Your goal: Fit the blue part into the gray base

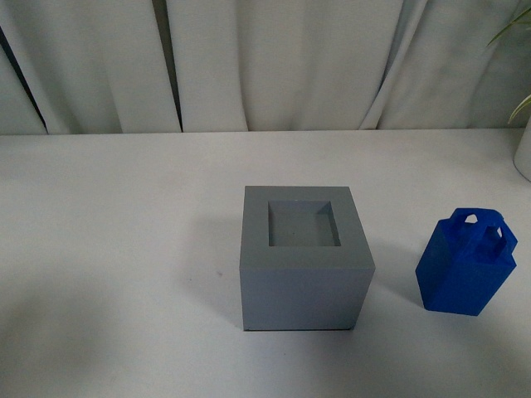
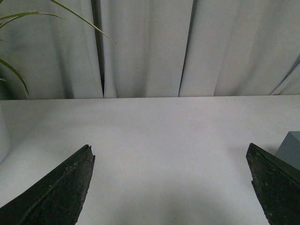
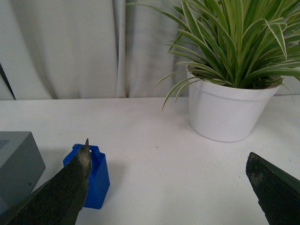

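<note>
My left hand (image 2: 169, 154) is released, its two dark fingers (image 2: 61, 192) spread wide with only bare white tabletop (image 2: 164, 131) between them. In the left wrist view, one corner of the gray base (image 2: 291, 147) shows just beyond one finger. A few thin green leaves (image 2: 70, 14) reach in on the far side against the pale curtain (image 2: 145, 47).

My right hand (image 3: 168, 154) is released too, fingers (image 3: 65, 192) wide apart and holding nothing. In its wrist view, the blue part (image 3: 96, 176) stands on the tabletop, partly hidden behind one finger and not touched by it as far as I can tell. The gray base (image 3: 18, 164) sits just past it. On the other side, further back, a striped-leaved plant grows in a white pot (image 3: 225, 112).

From the front, neither of my arms shows. The gray base (image 1: 303, 265) rests near the middle of the tabletop (image 1: 116, 249), its square recess (image 1: 304, 224) facing up. The blue part (image 1: 465, 265) stands upright to the right of the base, apart from it, with its loop handle (image 1: 481, 225) on top and its body turned at an angle to the cube. The curtain (image 1: 282, 58) hangs along the back edge.
</note>
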`<state>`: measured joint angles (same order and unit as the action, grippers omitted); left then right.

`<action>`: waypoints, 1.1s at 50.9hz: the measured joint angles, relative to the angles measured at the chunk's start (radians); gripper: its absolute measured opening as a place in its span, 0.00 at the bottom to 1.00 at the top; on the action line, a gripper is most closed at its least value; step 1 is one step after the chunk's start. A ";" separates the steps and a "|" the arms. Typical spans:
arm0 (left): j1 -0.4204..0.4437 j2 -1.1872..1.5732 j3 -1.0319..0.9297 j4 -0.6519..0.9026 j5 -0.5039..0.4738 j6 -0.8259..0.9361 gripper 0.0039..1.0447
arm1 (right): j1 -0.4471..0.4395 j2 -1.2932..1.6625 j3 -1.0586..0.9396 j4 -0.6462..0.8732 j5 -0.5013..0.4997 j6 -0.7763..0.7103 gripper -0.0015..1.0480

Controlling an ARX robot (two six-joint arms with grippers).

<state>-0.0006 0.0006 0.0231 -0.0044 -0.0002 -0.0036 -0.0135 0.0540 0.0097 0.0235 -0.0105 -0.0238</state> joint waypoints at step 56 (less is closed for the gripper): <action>0.000 0.000 0.000 0.000 0.000 0.000 0.94 | 0.070 1.442 1.254 -0.956 -0.404 -0.923 0.93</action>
<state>-0.0006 0.0006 0.0231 -0.0044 -0.0002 -0.0040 0.0566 1.4960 1.2636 -0.9329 -0.4141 -0.9466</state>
